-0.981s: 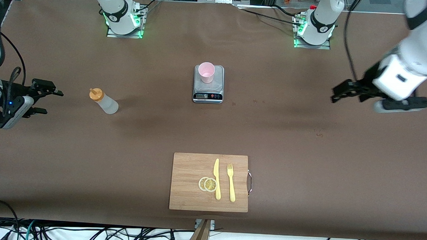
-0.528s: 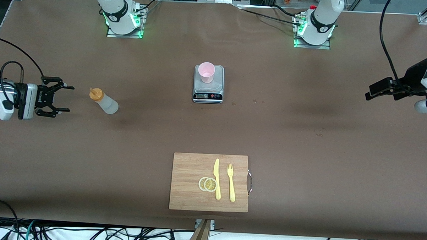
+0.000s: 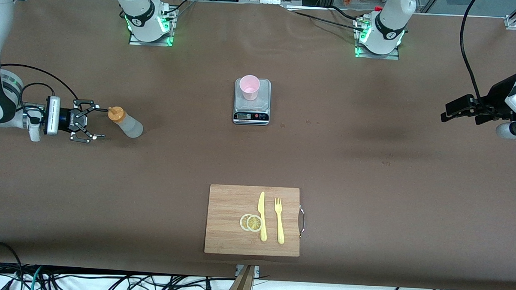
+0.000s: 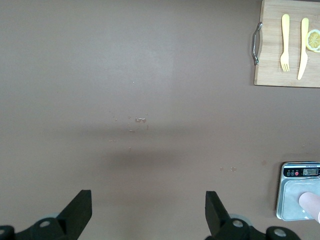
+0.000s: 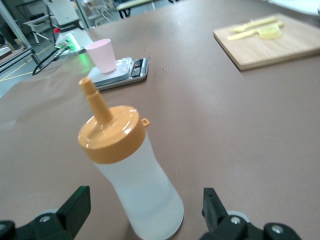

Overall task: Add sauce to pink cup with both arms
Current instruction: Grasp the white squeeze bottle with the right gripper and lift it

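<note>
My two arms are white and jointed, with black bands at the joints and green lights glowing at their bases. My right gripper [image 3: 96, 123] is black, a skeletal linkage of thin bars tipped with pale pads, mounted after a white wrist block with a black collar; a black cable loops off it. My left gripper [image 3: 444, 114] is black too, behind it a white housing and a long black cable.

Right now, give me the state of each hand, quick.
Right hand: open, holding nothing, beside the sauce bottle, fingers apart at its orange cap.
Left hand: open, holding nothing, over bare table; that arm waits.
</note>
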You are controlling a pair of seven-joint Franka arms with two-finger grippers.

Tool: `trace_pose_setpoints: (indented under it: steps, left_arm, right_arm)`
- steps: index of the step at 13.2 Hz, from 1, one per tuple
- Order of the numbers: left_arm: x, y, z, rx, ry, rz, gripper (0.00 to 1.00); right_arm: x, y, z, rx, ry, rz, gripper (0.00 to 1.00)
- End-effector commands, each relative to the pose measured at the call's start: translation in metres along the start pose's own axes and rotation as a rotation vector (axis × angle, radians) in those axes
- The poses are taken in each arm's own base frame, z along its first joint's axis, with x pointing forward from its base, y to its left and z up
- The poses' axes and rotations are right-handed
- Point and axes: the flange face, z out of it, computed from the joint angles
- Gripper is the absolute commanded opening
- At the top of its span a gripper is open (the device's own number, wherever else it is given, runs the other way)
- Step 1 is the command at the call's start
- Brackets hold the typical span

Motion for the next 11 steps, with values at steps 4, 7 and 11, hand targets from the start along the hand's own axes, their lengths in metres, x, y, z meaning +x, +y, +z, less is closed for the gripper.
trace_pose_setpoints:
  steps: [4, 7, 11]
  left_arm:
    - [0.007, 0.005, -0.003, 0.026, -0.006, 0.032, 1.00]
    - [0.007, 0.004, -0.003, 0.029, -0.006, 0.032, 1.00]
    - [0.007, 0.005, -0.003, 0.028, -0.006, 0.034, 1.00]
  right_arm:
    - [-0.034, -0.008, 0.038, 0.043, 0.180, -0.125, 1.00]
    - [-0.047, -0.011, 0.054, 0.074, 0.211, -0.129, 1.00]
    - [-0.053, -0.010, 0.070, 0.099, 0.231, -0.116, 1.00]
